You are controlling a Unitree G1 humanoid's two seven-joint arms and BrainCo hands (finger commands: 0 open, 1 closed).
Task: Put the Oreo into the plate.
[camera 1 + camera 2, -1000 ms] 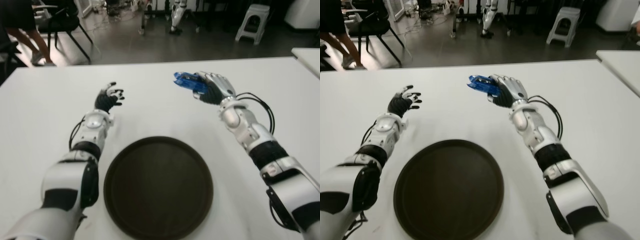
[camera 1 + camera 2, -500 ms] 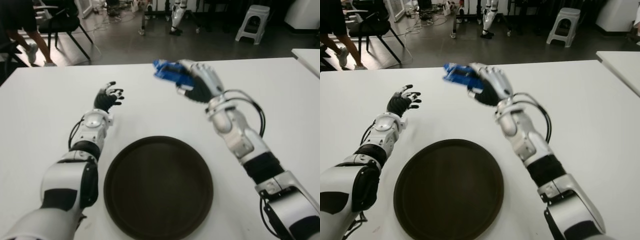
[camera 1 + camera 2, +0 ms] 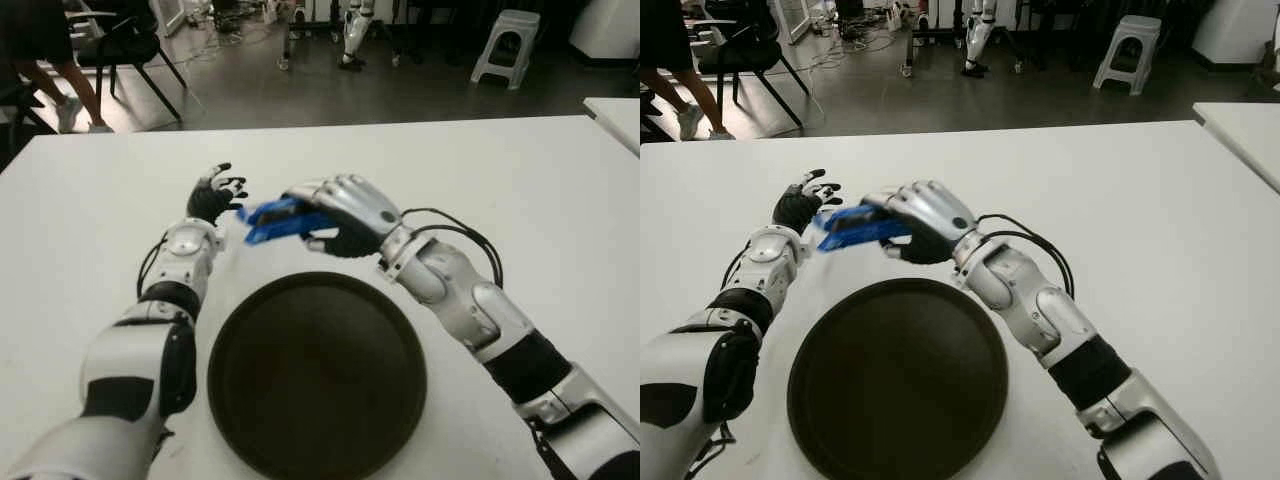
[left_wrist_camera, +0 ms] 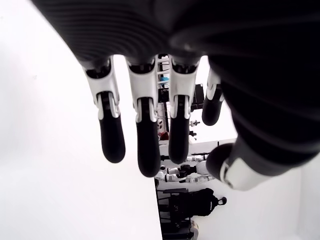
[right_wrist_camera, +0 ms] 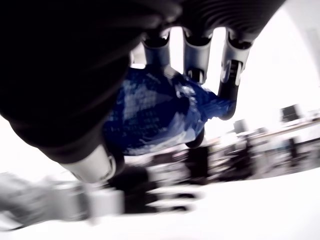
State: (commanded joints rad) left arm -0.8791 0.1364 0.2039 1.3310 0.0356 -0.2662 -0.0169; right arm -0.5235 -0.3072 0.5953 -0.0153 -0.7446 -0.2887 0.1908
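Nearest the robot, a dark round plate [image 3: 316, 375] sits on the white table [image 3: 520, 180], nothing in it. Just beyond its far rim, the right hand [image 3: 345, 215] hangs above the table with fingers [image 5: 192, 57] and thumb clamped on a blue Oreo packet [image 3: 280, 220], which juts toward the robot's left, not yet over the plate. The packet looks light and crinkly, its foil likely slippery and the biscuits inside breakable, so a broad hold across its middle seems safest. Beside the packet, on its left, the left hand [image 3: 215, 195] shows with fingers [image 4: 142, 145] spread, holding nothing. Farther off are a chair [image 3: 120, 40] and a stool [image 3: 510, 40].
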